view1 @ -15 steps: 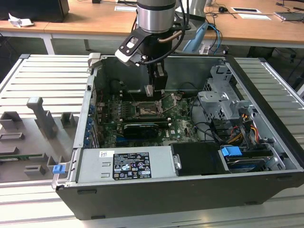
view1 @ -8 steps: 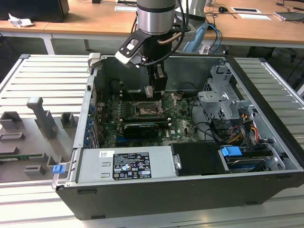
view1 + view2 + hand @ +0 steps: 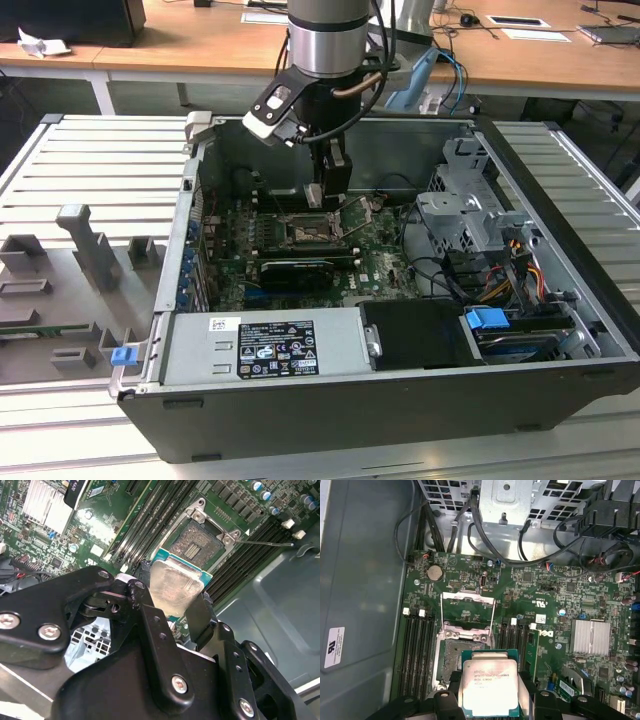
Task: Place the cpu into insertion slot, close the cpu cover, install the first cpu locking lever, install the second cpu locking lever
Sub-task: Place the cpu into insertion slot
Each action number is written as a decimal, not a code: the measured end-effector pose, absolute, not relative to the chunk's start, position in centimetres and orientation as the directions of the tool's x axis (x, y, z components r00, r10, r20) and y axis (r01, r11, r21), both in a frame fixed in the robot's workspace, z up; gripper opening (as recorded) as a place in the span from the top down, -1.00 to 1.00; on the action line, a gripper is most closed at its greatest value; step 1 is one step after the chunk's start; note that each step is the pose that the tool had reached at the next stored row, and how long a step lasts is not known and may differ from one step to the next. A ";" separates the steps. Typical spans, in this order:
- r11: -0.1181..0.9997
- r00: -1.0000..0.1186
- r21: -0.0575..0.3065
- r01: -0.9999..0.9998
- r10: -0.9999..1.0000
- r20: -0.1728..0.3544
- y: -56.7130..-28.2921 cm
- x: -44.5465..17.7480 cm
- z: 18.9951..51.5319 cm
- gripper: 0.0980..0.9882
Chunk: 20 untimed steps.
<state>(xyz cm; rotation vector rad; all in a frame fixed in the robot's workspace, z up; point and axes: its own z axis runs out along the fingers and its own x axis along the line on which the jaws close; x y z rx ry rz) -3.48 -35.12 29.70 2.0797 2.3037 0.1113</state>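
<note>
Exterior view shows an open computer case (image 3: 400, 400) lying on a ribbed metal bench (image 3: 90, 170), with the arm reaching down into it and the end effector (image 3: 333, 190) hanging above the green circuit board (image 3: 380, 250), close over the socket (image 3: 305, 232). Both wrist views show the end effector (image 3: 175, 587) clenched on the chip (image 3: 172, 585), its black fingers (image 3: 145, 577) pressing two opposite edges. The chip (image 3: 489, 687) faces up with its pale metal face showing and a green rim around it, held apart from the board and not yet seated. The socket (image 3: 457, 657) lies bare, its dark pin field (image 3: 200, 542) exposed inside the silver frame, and the chip overlaps one of its edges in the first wrist view. The cover (image 3: 468, 611) is swung open, lying back beyond the socket on the side away from the chip. A thin metal lever (image 3: 265, 543) sticks out past one socket corner. Long black memory slots (image 3: 417, 650) run along both sides of the socket.
</note>
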 end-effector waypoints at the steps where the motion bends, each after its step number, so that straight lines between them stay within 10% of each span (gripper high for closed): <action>1: 0.101 -0.103 0.077 0.992 0.994 0.021 -35.1 -3.5 29.7 0.03; 20: 0.101 -0.103 0.077 0.992 0.994 0.021 -35.1 -3.5 28.9 0.03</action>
